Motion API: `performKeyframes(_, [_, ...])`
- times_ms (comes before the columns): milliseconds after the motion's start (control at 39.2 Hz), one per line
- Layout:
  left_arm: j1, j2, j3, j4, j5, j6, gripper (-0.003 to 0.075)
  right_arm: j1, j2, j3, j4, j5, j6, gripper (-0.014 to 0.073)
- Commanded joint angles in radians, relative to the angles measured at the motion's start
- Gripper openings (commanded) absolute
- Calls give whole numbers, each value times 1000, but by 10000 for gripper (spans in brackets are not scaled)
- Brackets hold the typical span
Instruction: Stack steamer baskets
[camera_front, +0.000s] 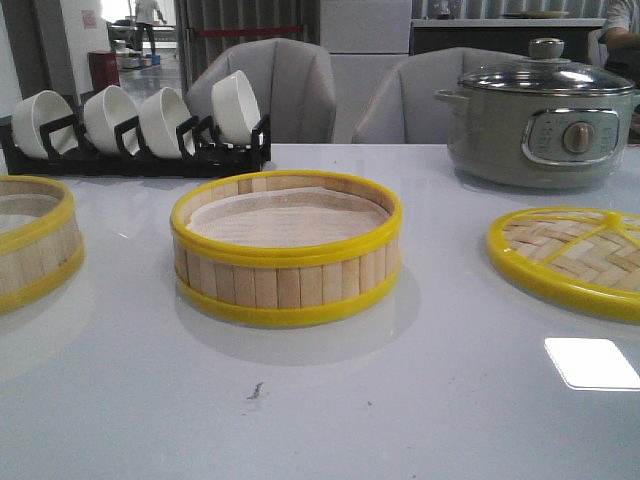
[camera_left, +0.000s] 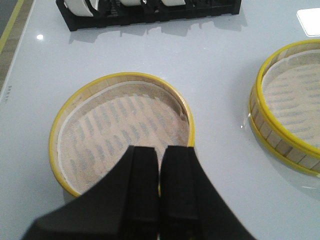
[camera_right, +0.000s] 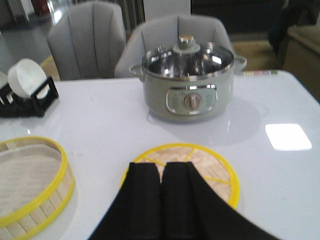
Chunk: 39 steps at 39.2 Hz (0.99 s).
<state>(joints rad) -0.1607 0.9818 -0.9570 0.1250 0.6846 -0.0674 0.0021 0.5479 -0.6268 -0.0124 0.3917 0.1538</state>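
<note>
One steamer basket (camera_front: 286, 250) of bamboo slats with yellow rims stands in the middle of the table; it also shows as a basket (camera_left: 287, 107) in the left wrist view and a basket (camera_right: 30, 185) in the right wrist view. A second steamer basket (camera_front: 30, 240) sits at the table's left edge. My left gripper (camera_left: 161, 150) hangs shut and empty above the near rim of this second basket (camera_left: 120, 130). My right gripper (camera_right: 161, 167) is shut and empty over the flat woven lid (camera_right: 200, 167). Neither gripper shows in the front view.
The yellow-rimmed woven lid (camera_front: 570, 255) lies at the right. A grey electric pot (camera_front: 540, 120) with a glass lid stands behind it. A black rack of white bowls (camera_front: 140, 130) sits at the back left. Grey chairs stand behind the table.
</note>
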Motion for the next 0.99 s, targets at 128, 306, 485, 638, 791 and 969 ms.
performKeyframes(128, [-7,-8,-33,14,-56,-3,85,-1,244,-154,-15,33,-9,69])
performKeyframes(306, [-7,-8,-33,10,-90,-3,85,-1,315,-154,-15,-5,-9,69])
performKeyframes(485, [-7,-8,-33,-2,-92,-3,85,-1,348,-154,0,-24,-5,69])
performKeyframes(638, [-7,-8,-33,-20,-86,-3,86,-4,348,-156,64,1,25,83])
performKeyframes(791, [-7,-8,-33,-18,-88,-3,217,-4,348,-156,19,-15,24,280])
performKeyframes(969, [-7,9,-33,-16,-158,-8,534,-4,348,-155,12,-76,24,415])
